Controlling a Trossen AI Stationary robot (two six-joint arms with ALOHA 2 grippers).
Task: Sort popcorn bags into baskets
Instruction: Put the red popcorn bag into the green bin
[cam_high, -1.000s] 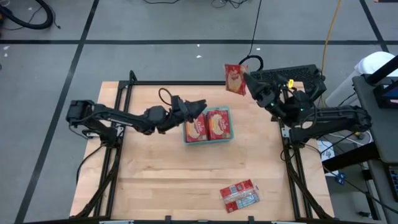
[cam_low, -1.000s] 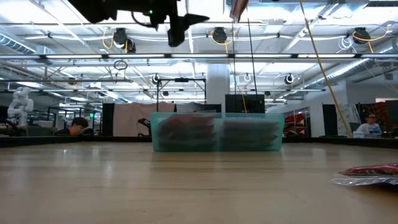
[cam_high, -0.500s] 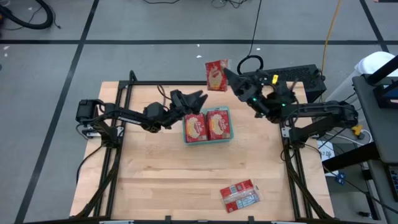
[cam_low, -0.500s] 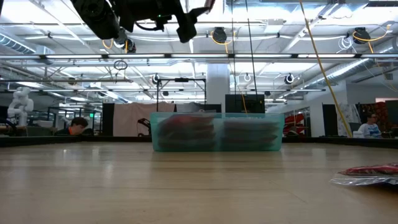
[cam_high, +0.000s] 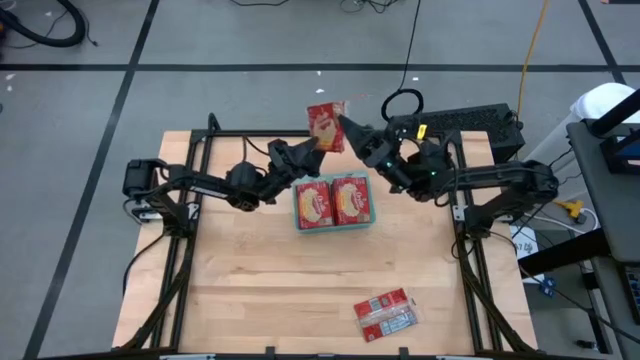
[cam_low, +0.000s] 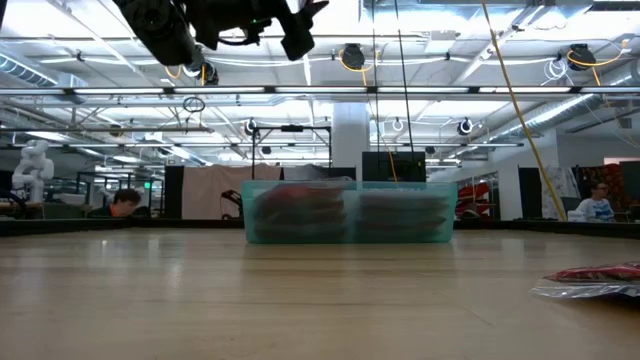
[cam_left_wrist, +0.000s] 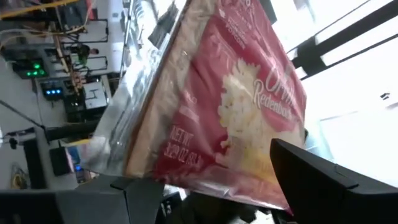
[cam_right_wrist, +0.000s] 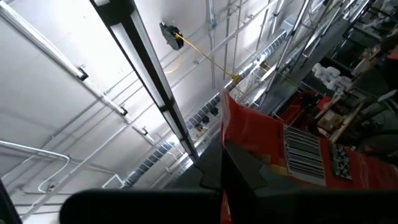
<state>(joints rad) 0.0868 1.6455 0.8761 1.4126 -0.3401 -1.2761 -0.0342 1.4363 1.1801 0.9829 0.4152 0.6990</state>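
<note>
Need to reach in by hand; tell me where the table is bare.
Bare wood fills the near half, except the loose packets at the near right. Crowded at the far middle: the tray, the left gripper and the right gripper holding a packet.

Bare table (cam_high: 250, 280) lies open; tray (cam_high: 372, 205) and loose packets (cam_high: 385, 312) obstruct.

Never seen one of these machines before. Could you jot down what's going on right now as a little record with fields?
Held bag: red popcorn bag raised in the air beyond the tray's far edge
Right gripper: shut on the bag
Left gripper: open, fingers either side of the bag, just under it
Tray: teal, on the wooden table, holding two stacks of bags side by side
Loose bags: lying on the table near its front right corner
Background: people seated in the room beyond the table
</note>
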